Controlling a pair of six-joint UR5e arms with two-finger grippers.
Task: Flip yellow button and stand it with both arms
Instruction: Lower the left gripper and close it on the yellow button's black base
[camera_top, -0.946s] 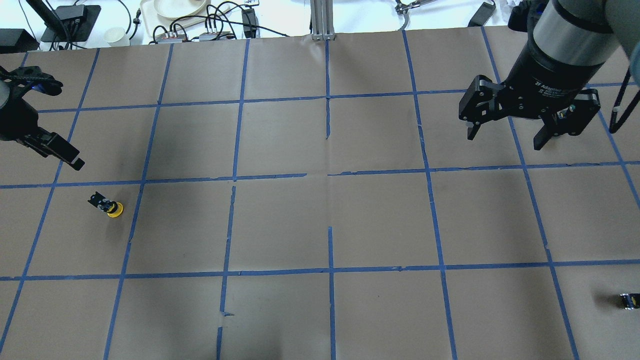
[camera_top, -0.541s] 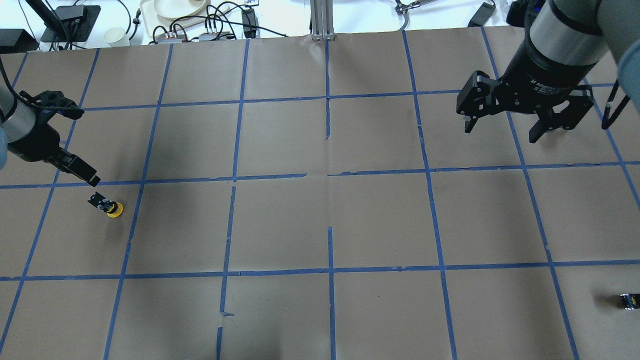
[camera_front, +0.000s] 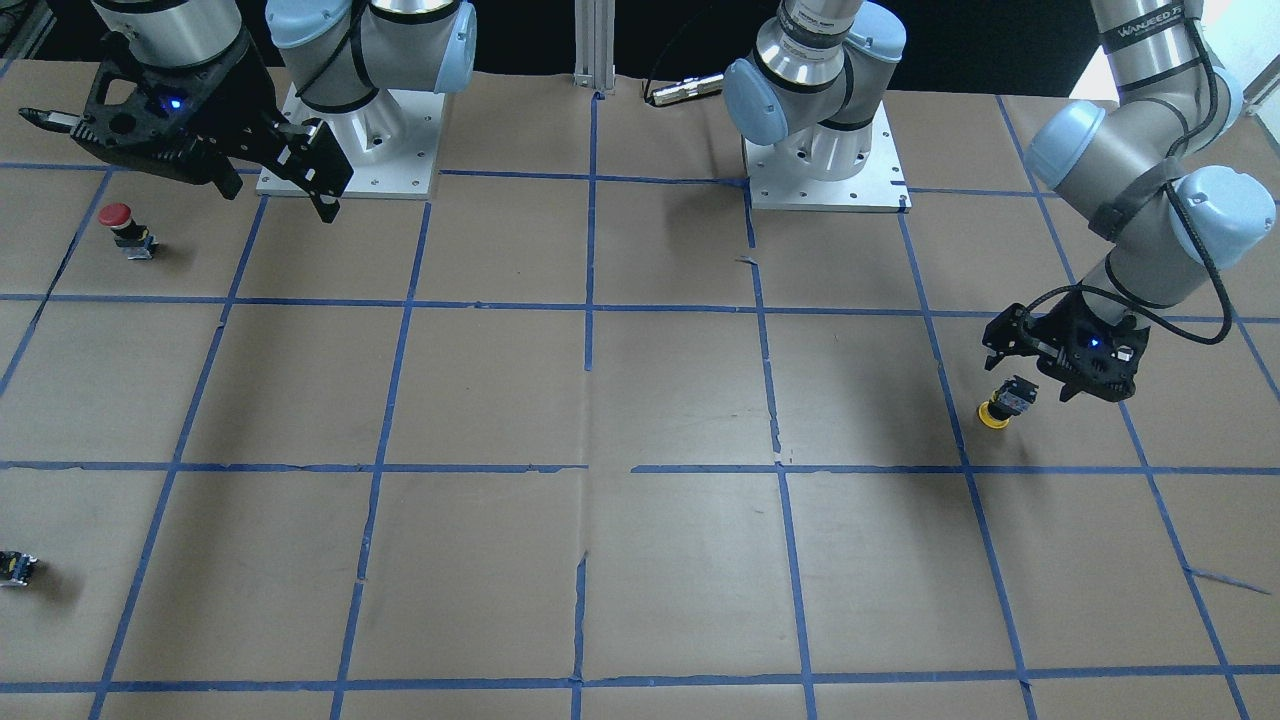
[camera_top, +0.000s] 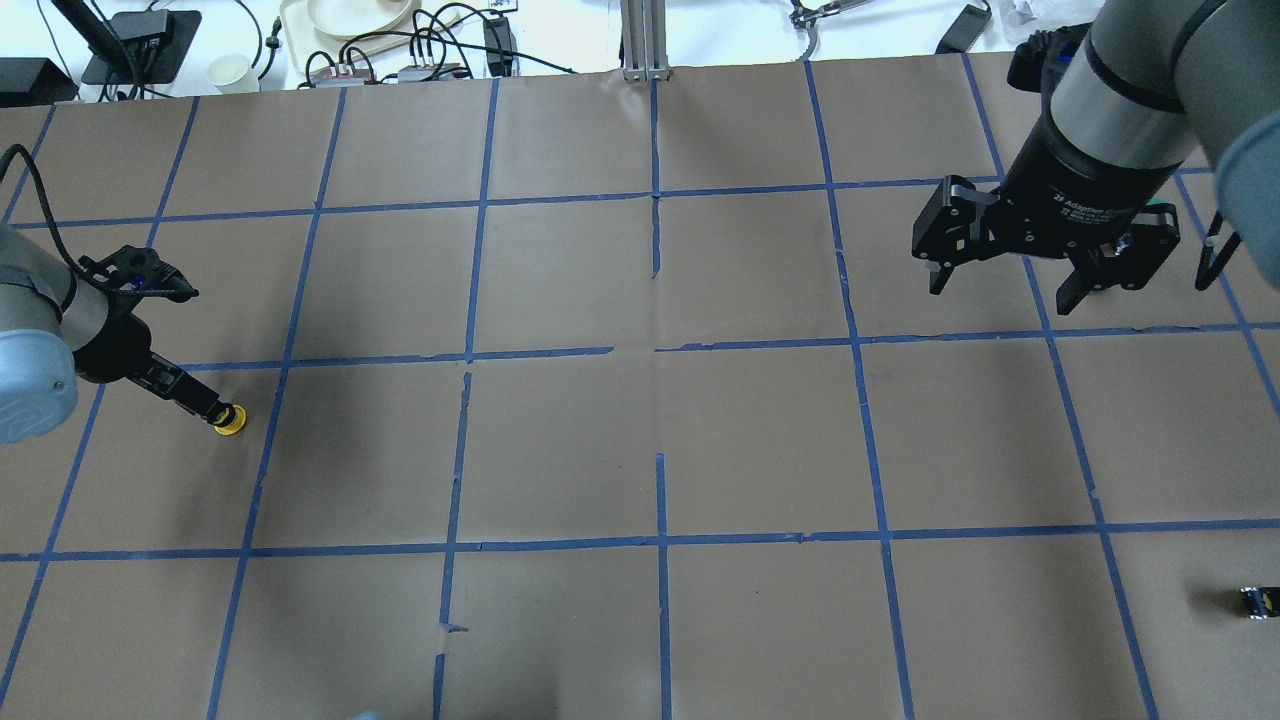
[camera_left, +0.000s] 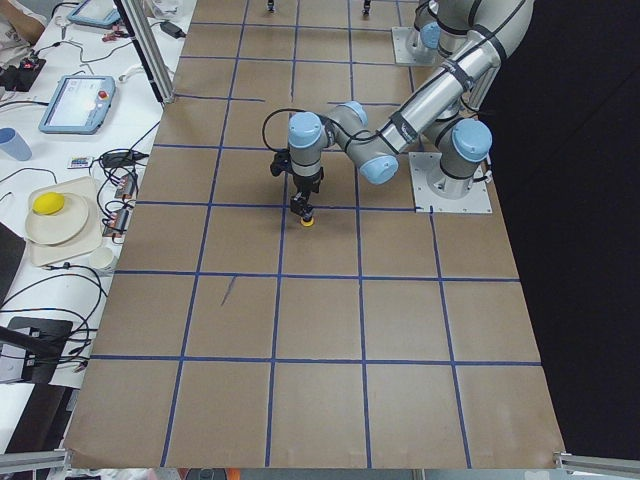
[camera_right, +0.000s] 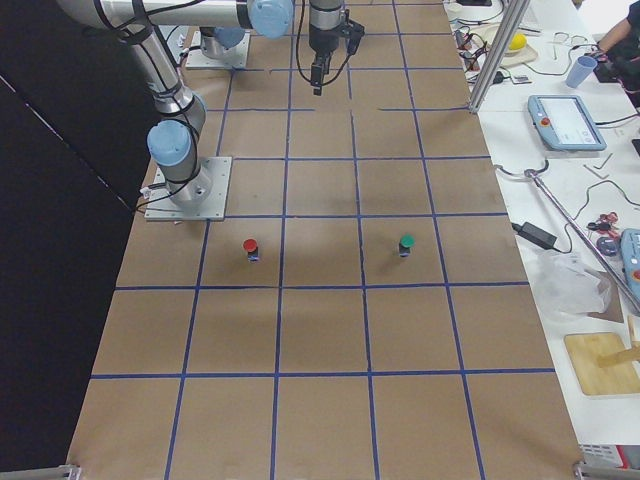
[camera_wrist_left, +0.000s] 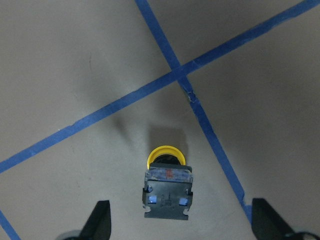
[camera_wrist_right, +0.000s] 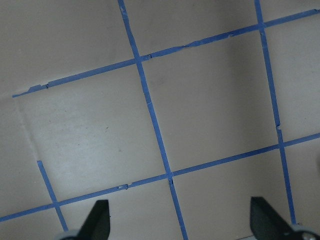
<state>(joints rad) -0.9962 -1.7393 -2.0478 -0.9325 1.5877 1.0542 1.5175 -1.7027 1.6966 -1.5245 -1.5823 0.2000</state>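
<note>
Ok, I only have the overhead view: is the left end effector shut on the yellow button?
Observer: No. Left wrist view shows the left end effector open, fingers apart from the button on both sides.
Reviewer: Is it upright?
Observer: No, standing upside down, cap away from the wrist camera.
Reviewer: Anything else my view hides?
Observer: Yes, front view shows a red button standing near the right end effector.
</note>
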